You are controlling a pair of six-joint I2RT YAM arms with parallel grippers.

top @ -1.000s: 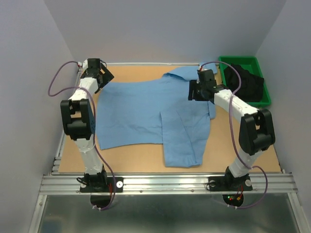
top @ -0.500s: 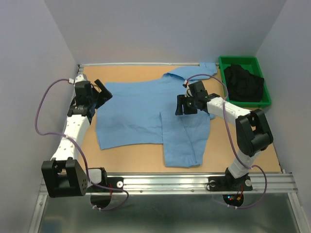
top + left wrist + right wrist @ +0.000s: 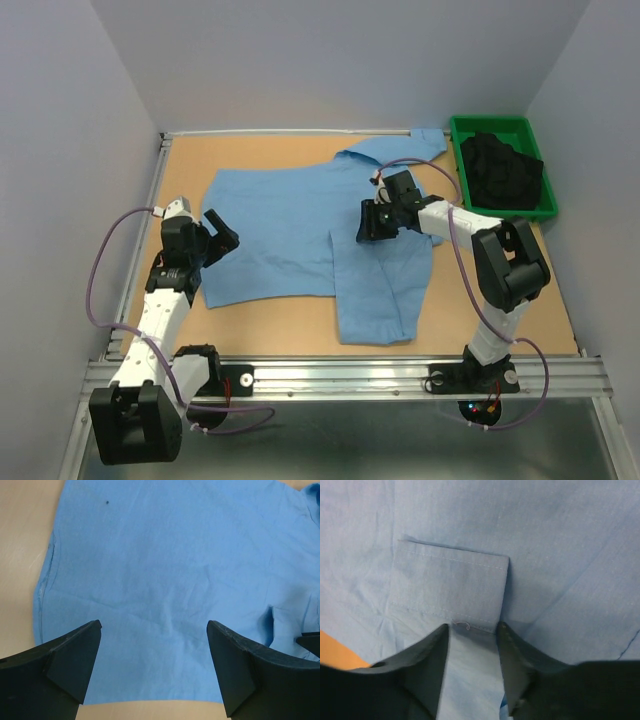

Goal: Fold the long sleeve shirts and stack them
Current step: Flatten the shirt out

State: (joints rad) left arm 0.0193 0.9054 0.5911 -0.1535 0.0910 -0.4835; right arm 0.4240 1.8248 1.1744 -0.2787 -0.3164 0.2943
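One light blue long sleeve shirt (image 3: 280,230) lies spread on the tan table (image 3: 270,330), its right part folded over toward the front. My left gripper (image 3: 222,235) hovers open at the shirt's left edge. In the left wrist view the left gripper (image 3: 154,625) has flat shirt fabric (image 3: 165,555) and the hem edge between its wide fingers. My right gripper (image 3: 368,225) is low over the shirt's middle. In the right wrist view the right gripper (image 3: 473,626) straddles the sleeve just behind the cuff (image 3: 450,587), jaws partly apart.
A green bin (image 3: 505,126) at the far right corner holds dark clothing (image 3: 500,170). Grey walls enclose the table on three sides. A metal rail (image 3: 340,375) runs along the near edge by the arm bases.
The left arm swung from the far left corner toward the near side along the shirt's left edge. The right gripper moved left onto the sleeve, and its jaws narrowed.
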